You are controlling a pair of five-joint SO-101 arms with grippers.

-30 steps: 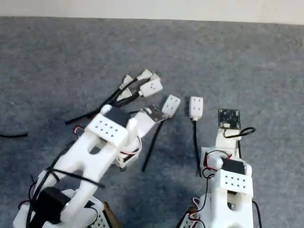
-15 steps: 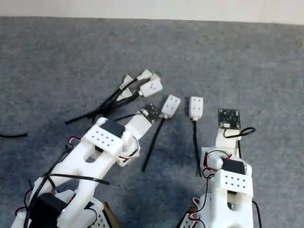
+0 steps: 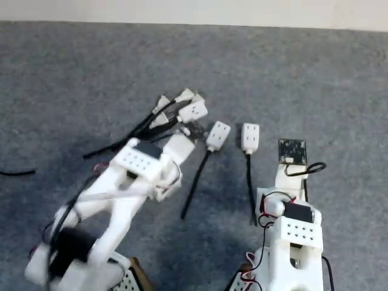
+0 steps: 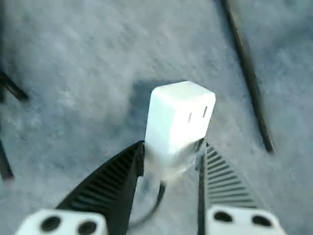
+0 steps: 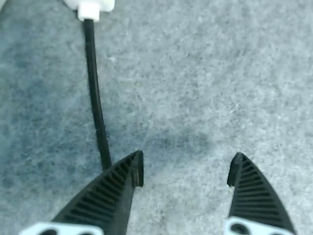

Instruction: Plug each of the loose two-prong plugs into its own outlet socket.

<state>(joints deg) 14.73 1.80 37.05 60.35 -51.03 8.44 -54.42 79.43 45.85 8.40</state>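
Four white outlet sockets on black cords lie on the grey carpet: a left one (image 3: pixel 194 111), a middle one (image 3: pixel 218 134), a right one (image 3: pixel 250 136) and one at my left gripper. Loose white plugs (image 3: pixel 185 95) on black cords cluster just beyond the left socket. My left gripper (image 3: pixel 185 131) sits at the cord end of a socket. In the left wrist view that outlet socket (image 4: pixel 178 120) shows two slots, and my left gripper (image 4: pixel 171 147) is part open around its base. My right gripper (image 5: pixel 186 169) is open over bare carpet, beside the right socket's cord (image 5: pixel 95 103).
Black cords (image 3: pixel 130 136) fan out from the plug cluster toward the left arm. The middle socket's cord (image 3: pixel 194 182) runs between the two arms. A stray cord end (image 3: pixel 15 173) lies at the left edge. A pale wall edge borders the far side.
The left arm has moved a little and lowered its gripper to the carpet. The right arm has not moved.
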